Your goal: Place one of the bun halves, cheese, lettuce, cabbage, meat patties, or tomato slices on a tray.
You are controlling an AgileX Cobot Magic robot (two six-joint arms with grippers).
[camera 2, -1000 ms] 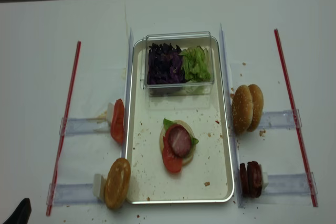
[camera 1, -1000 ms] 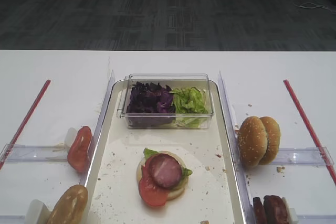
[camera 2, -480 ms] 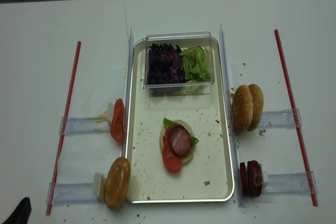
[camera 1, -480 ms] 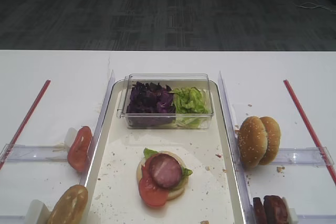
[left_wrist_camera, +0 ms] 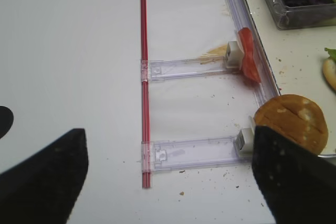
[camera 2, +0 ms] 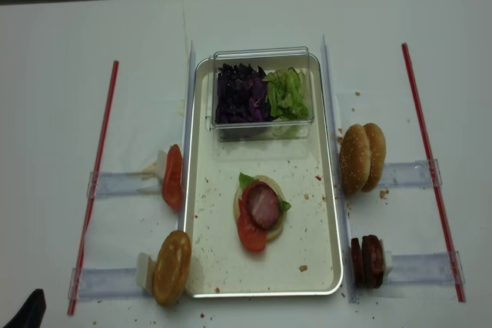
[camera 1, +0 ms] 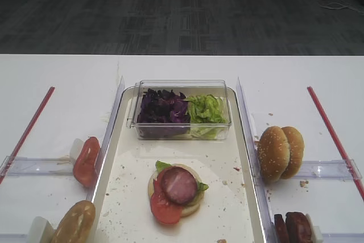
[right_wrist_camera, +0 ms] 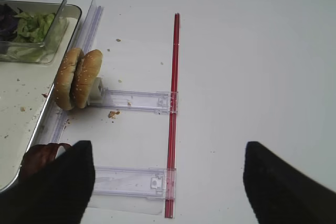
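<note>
Change since earlier frame: nothing on the table [camera 1: 57, 83] has shifted; food, tray and both arms sit as before.
Tray: the tray [camera 2: 201, 266] runs down the middle of the overhead view, speckled with crumbs.
Stack so far: a pale bun base at tray centre carries lettuce, a tomato slice and one meat patty [camera 2: 263, 205] on top.
Clear box: the clear box [camera 1: 136, 119] at the tray's upper end holds the cabbage [camera 1: 162, 106] on its left and more lettuce [camera 1: 206, 108] on its right.
Bun halves: two seeded bun halves [camera 2: 362, 157] stand on edge just right of the tray; another bun half [left_wrist_camera: 291, 121] leans at the tray's lower left corner.
Tomato slices: the tomato slices [camera 2: 173, 177] stand on edge against the tray's left rim.
Spare patties: the meat patties [camera 2: 368, 261] stand in a holder at lower right.
Right tool: the right tool [right_wrist_camera: 168, 182] has fingers wide apart, empty, above the table right of the tray.
Left tool: the left tool [left_wrist_camera: 168, 182] has fingers apart, empty, above the left holders.
Step in hand: judged as choosing the next ingredient; a bun half looks the likely closer.
Doing it well: straddle the nearer bun across its thin edge, close gently, and set it flat on the stack.
View differences: only the wrist views show the tools; only the overhead view shows the whole tray.
</note>
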